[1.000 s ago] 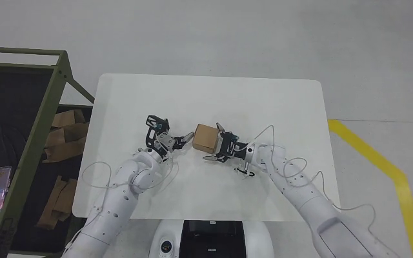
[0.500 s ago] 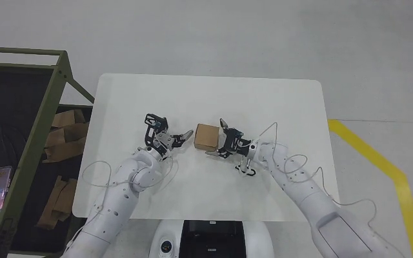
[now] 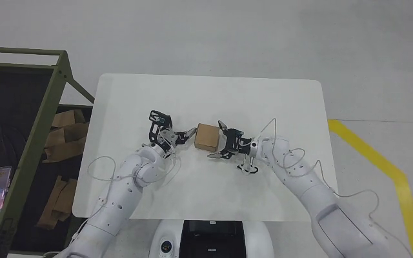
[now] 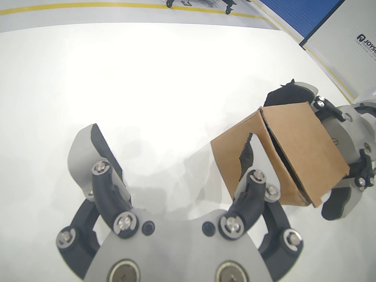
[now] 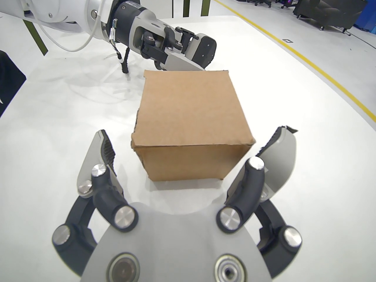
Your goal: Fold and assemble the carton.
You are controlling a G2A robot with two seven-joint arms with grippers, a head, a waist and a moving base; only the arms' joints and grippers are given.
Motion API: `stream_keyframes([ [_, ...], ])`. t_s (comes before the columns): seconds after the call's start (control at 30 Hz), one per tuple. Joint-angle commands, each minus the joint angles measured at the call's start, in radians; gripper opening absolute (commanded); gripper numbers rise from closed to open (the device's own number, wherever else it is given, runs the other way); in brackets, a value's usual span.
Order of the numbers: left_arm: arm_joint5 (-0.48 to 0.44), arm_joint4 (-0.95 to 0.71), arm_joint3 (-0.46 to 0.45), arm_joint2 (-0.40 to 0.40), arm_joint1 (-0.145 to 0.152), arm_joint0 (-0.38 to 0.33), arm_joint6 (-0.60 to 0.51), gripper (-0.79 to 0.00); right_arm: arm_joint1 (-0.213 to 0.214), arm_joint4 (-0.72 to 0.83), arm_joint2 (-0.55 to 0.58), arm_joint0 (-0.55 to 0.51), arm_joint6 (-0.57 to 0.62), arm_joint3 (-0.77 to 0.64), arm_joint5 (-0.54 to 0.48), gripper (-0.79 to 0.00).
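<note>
Carton (image 3: 206,137) sits about mid-tabletop (image 3: 271,103), folded into a closed cube, flat on its base, between the two pincers.

Left wrist view: a flap seam on one carton (image 4: 282,154) face stands slightly ajar – a dark slit runs down from the top corner. The right wrist and top views show none of this, just a plain top and plain sides with slightly ragged edges.

Right pincer (image 5: 192,137) – open wide, jaws straddling one end of the carton with a finger just beside each corner. Can't tell whether either one touches. The left wrist view confirms one pad past each side of that end.

Left pincer (image 4: 171,139) – open, holding nothing, on the opposite side of the carton. One finger (image 4: 249,159) overlaps the box's side face in its own view; can't tell whether it touches. The other finger is well clear over bare tabletop.

Top view adds a green rack (image 3: 39,51) off the tabletop's edge beside the left arm, with flat cardboard blanks (image 3: 64,135) inside.
</note>
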Motion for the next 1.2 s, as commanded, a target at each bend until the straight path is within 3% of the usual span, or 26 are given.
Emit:
stream_keyframes([
  [0.0, 0.0, 0.002, 0.002, 0.004, -0.002, -0.005, -0.001, 0.0, -0.003, 0.0, -0.006, 0.007, -0.008, 0.012, -0.001, 0.0],
  [0.97, -0.002, 0.015, 0.021, 0.026, -0.018, -0.032, -0.005, 0.0, -0.038, 0.036, -0.066, 0.05, -0.096, 0.122, 0.045, 0.0],
  [1.17, -0.001, 0.017, 0.018, 0.025, -0.019, -0.03, -0.006, 0.0, -0.04, 0.036, -0.074, 0.054, -0.101, 0.127, 0.048, -0.117],
])
